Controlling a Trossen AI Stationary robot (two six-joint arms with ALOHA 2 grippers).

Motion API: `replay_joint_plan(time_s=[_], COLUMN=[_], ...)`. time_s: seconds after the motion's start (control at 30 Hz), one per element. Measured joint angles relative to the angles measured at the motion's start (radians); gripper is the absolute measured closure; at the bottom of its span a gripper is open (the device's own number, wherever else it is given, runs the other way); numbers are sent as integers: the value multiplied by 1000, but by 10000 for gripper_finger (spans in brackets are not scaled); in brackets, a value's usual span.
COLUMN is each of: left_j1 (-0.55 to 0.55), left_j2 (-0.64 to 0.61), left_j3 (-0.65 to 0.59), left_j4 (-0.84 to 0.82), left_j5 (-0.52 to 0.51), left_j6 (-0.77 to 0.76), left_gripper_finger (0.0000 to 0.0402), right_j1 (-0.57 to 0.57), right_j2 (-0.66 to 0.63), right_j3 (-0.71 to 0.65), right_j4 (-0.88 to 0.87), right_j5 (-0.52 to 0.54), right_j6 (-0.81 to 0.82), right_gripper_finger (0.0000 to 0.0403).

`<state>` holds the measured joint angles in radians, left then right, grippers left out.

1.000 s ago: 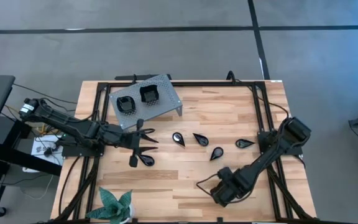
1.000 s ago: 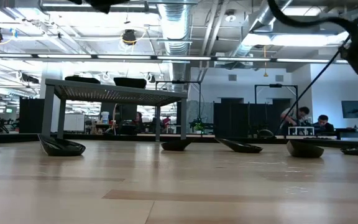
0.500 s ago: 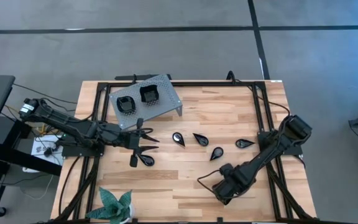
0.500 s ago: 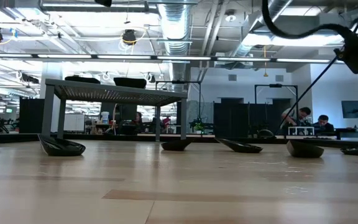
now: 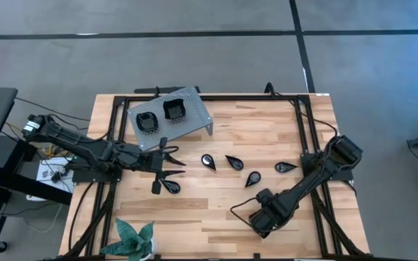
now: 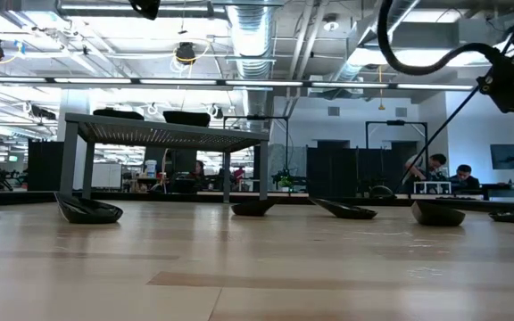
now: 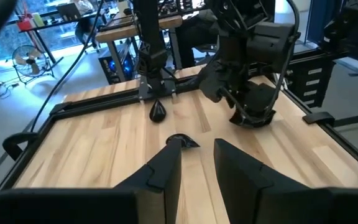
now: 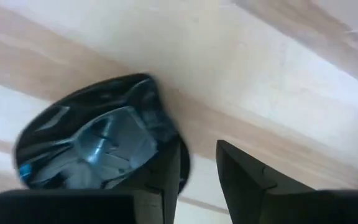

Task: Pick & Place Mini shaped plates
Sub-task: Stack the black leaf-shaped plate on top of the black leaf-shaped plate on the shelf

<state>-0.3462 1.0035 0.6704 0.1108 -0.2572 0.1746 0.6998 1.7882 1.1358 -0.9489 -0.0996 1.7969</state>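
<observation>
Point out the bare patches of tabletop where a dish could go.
Bare wood lies between the stand and the table's far right corner, and between the plant and the right gripper. The middle band is crowded: five teardrop plates and the left gripper.

grey stand [image 5: 193, 110], plant [image 5: 134, 240], table [image 5: 267, 130]

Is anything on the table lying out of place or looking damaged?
Nothing stands out. Two black dishes sit on the grey metal stand; the teardrop dishes lie apart on the wooden table. The plant stands at the table's edge.
</observation>
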Motion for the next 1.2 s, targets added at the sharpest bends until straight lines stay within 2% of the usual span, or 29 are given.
replay_joint_plan(time_s=[0.3,0.43,0.53,0.8,1.1,1.2], left_j1=[0,0,0,0,0,0], left_j2=[0,0,0,0,0,3], left_j3=[1,1,1,1,1,1], left_j4=[2,2,2,3,11,12], left_j5=[0,0,0,0,6,106], left_j6=[3,3,3,3,3,24], left_gripper_finger=[305,305,305,305,305,305], right_j1=[-1,-3,-8,-31,-114,-164], right_j2=[46,73,78,44,43,43], right_j3=[0,3,4,2,50,85], right_j4=[84,90,92,96,70,45], right_j5=[13,8,26,46,51,75], right_j6=[-3,-82,-165,-207,-421,-544], right_gripper_finger=[303,306,324,392,396,401])
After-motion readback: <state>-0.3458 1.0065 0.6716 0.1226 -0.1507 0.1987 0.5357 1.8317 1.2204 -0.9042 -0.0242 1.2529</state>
